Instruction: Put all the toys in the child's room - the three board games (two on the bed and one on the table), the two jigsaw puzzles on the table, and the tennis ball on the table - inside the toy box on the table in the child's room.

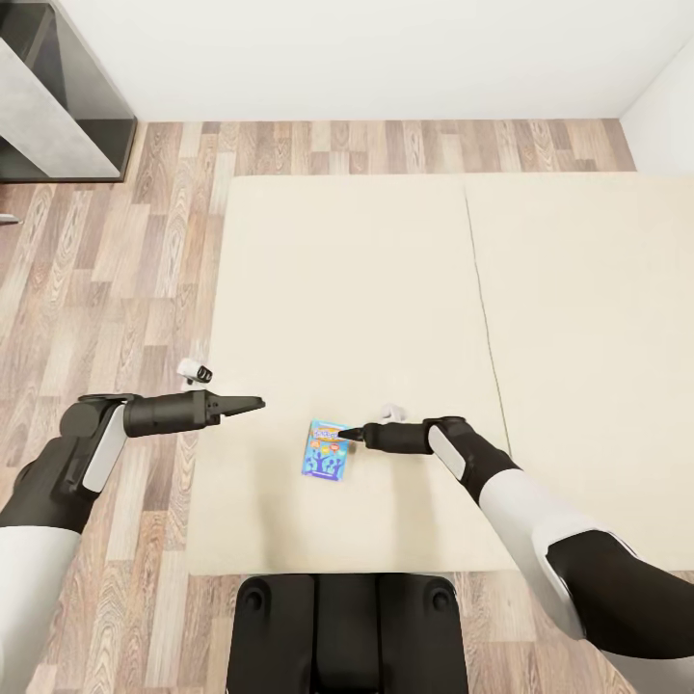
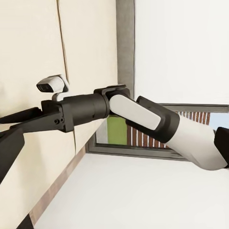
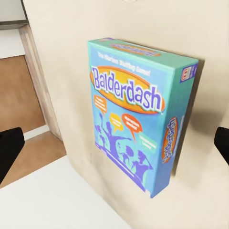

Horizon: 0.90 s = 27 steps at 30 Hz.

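A: Biggest thing 1st?
B: Cream bed [image 1: 386,289], seam down its top, wood floor [image 1: 145,251] round it.
A: Arms?
B: Right gripper [image 1: 351,435] low over the bed, fingers [image 3: 9,148] spread wide, tips right at the game's edge. Left gripper [image 1: 253,402] hangs over the bed's left edge, fingers spread wide.
A: Game?
B: Blue "Balderdash" board game [image 1: 328,450] flat on bed, near front.
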### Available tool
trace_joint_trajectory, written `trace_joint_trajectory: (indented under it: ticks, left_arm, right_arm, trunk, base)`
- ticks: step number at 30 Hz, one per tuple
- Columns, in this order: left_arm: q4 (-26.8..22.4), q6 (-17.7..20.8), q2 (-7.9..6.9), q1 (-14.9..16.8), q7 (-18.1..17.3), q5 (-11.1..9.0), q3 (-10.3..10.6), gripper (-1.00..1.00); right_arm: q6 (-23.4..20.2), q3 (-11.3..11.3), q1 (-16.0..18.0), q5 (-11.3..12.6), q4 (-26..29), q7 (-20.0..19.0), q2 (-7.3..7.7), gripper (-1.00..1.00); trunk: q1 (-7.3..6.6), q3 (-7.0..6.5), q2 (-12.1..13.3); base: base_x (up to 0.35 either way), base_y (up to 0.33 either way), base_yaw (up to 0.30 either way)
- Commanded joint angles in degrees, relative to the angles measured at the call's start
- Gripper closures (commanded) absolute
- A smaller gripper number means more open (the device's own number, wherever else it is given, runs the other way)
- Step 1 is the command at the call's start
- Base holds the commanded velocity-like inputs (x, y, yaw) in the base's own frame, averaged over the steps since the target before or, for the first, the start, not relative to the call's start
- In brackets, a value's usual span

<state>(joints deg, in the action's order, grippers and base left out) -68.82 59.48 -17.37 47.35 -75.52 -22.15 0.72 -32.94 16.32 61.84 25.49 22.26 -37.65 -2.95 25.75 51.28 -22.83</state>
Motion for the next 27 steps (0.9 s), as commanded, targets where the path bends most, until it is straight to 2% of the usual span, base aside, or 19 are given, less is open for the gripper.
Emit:
trace_joint_trajectory:
  ticks: [1,11,27]
  left_arm:
    - [0.0,0.5,-0.17,0.0,-0.1,-0.2,0.1,-1.0]
    - [0.0,0.5,-0.88,0.0,-0.1,-0.2,0.1,-1.0]
    - [0.2,0.5,-1.0,-0.1,-0.1,-0.3,0.2,-1.0]
  right_arm:
    - [-0.3,0.3,0.0,0.3,0.1,0.0,0.07,-1.0]
    - [-0.3,0.4,0.0,0.4,0.5,-0.3,0.27,-1.0]
    - [-0.4,0.4,0.0,0.4,0.5,-0.2,0.29,-1.0]
  trunk:
    - [0.03,0.06,-0.1]
    - [0.03,0.06,-0.1]
    - [0.03,0.06,-0.1]
  base:
    - [0.0,0.0,0.0]
    - [0.0,0.0,0.0]
    - [0.0,0.0,0.0]
